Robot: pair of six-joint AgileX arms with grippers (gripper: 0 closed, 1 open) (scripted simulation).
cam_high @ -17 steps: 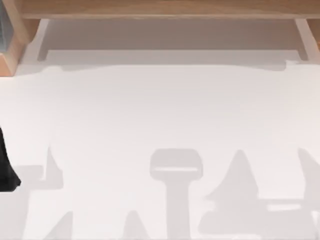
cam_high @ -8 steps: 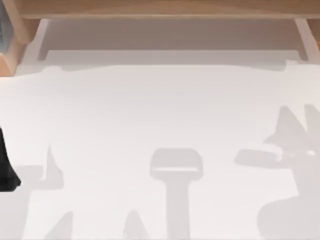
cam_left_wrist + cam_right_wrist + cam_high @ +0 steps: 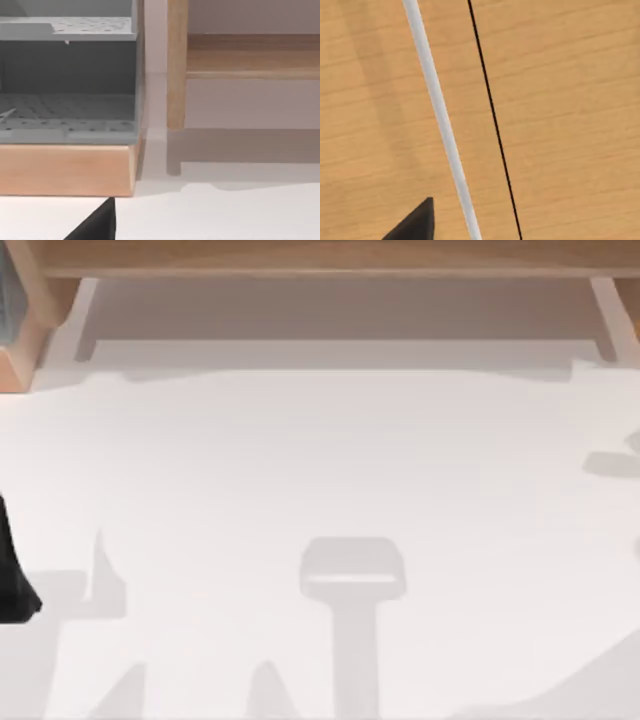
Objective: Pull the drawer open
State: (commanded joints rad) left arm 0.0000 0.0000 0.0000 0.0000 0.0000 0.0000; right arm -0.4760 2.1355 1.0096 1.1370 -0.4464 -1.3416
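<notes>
Right arm's camera pressed up to a wooden drawer front (image 3: pixel 560 100), left arm parked low at the left edge.

In the right wrist view, pale wood is running across the frame with a slim white bar handle (image 3: pixel 440 115) slanting from upper left toward the bottom centre, and a thin black seam (image 3: pixel 492 115) lying just beside it; a dark fingertip of the right gripper (image 3: pixel 412 222) is poking in at lower left, and I cannot tell whether it is spread or closed. From above, a white table (image 3: pixel 320 490) is stretching below a wooden cabinet (image 3: pixel 320 255) along the top edge. The left arm (image 3: pixel 12 570) is sitting at the left edge, its grip impossible to judge, facing a grey perforated rack (image 3: pixel 67 115) on a wooden base (image 3: pixel 65 167) beside a wooden post (image 3: pixel 176 65). No writing is readable anywhere.
</notes>
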